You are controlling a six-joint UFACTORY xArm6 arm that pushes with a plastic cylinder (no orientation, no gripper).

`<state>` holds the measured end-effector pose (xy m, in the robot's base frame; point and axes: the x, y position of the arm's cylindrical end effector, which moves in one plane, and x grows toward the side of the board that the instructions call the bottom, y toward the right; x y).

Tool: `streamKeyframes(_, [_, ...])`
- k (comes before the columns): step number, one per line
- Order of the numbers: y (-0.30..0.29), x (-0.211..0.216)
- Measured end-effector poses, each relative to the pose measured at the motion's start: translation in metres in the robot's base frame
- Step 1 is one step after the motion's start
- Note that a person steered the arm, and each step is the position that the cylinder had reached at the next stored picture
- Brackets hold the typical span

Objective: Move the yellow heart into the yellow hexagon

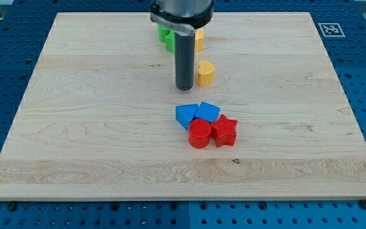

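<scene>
The yellow heart (pixel 205 73) lies on the wooden board a little right of centre, in the upper half. The yellow hexagon (pixel 199 40) lies above it near the view's top, partly hidden by the arm. My tip (pixel 184 88) rests on the board just left of the yellow heart, close to it; I cannot tell whether they touch. The rod rises straight up from there to the arm's dark body at the view's top.
Two green blocks (pixel 166 35) sit left of the yellow hexagon, partly hidden behind the rod. Below the tip lies a cluster: two blue blocks (pixel 185 115) (pixel 208 112), a red cylinder (pixel 199 134) and a red star (pixel 225 131). The board (pixel 75 127) rests on a blue perforated table.
</scene>
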<state>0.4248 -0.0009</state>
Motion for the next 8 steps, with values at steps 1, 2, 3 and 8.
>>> streamKeyframes(1, [0.018, 0.001])
streamKeyframes(2, [0.028, -0.023])
streamKeyframes(3, [0.028, -0.045])
streamKeyframes(8, [0.056, -0.074])
